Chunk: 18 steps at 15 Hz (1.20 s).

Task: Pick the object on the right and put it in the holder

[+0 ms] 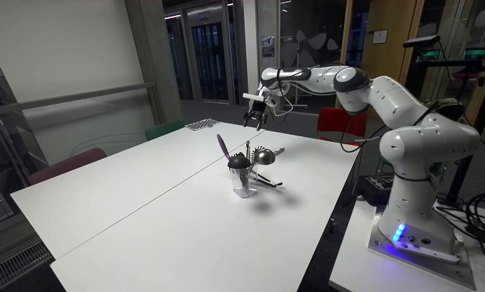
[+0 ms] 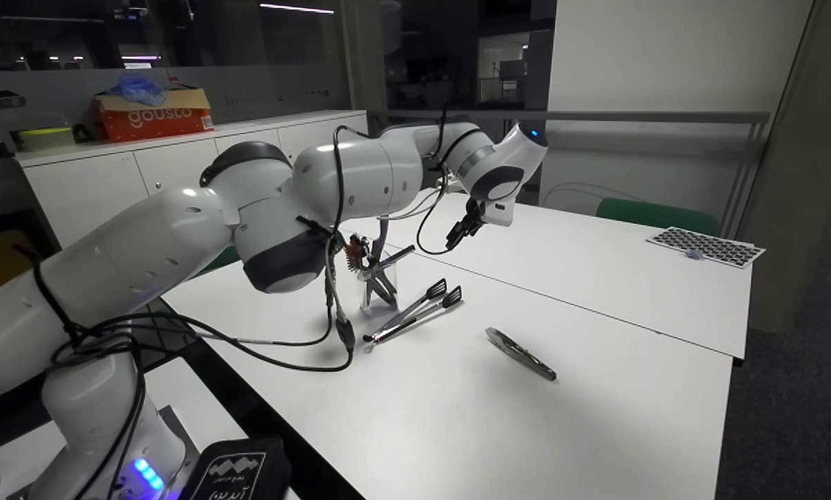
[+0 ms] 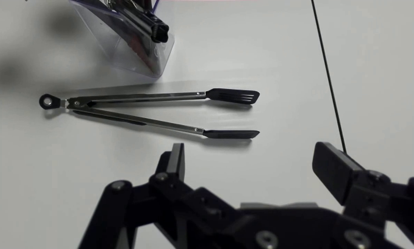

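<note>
Utensil (image 2: 520, 354), dark grey, slim, seemingly folded tongs: lying flat on the white table (image 2: 471, 423), well apart from the clear cup (image 1: 245, 190); full length shown in an exterior view. Handling, by judgement: light, stiff, hard to break; smooth sides, probably metal, so apt to turn or slide, and perhaps to spring apart if unlocked. Suggested hold: squarely across its narrow width, toward one end, leaving the opposite end free to enter the cup. Gripper (image 3: 250, 157): fingers spread wide, nothing between them, hanging above the table and apart from the utensil. Wrist view: gives the finger gap and the splayed tongs (image 3: 151, 121) near the cup's foot; omits the utensil. Metal ladle (image 1: 265, 156) and black rounded head (image 1: 239, 162), above the cup's rim: plain in an exterior view, where the utensil's only likely trace is a grey end jutting past the ladle.
</note>
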### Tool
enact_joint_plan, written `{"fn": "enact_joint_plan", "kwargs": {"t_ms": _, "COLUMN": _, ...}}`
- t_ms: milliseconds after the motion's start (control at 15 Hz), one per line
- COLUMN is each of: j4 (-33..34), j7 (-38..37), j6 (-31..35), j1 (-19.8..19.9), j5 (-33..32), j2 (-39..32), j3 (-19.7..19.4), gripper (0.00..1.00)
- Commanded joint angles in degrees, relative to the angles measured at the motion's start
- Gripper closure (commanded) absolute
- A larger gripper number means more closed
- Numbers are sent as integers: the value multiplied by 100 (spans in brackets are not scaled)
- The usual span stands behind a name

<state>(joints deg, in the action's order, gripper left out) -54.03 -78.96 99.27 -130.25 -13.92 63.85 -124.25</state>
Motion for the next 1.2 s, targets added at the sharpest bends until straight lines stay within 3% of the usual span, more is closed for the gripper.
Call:
{"fn": "enact_joint_plan", "kwargs": {"t_ms": 0, "j4": 472, "j7": -41, "j6": -432, "j1": -352, "j5": -70, "j2": 156, "j3": -134, "gripper": 0}}
{"fn": "enact_joint_plan", "kwargs": {"t_ms": 400, "j4": 878, "j7": 314, "j6": -1730, "j1": -543, "j5": -144, "j2": 481, "j3": 90, "gripper": 0}}
{"fn": "enact_joint_plan", "kwargs": {"t_ms": 467, "j4": 873, "j7": 382, "j6": -1826, "j1": -606, "j5": -31, "j2": 435, "j3": -35, "gripper": 0}}
{"fn": "enact_joint_plan", "kwargs": {"t_ms": 1133, "j4": 1332, "j7": 1091, "j6": -2883, "j1": -926, "j5": 120, "j2": 597, "j3": 88, "gripper": 0}}
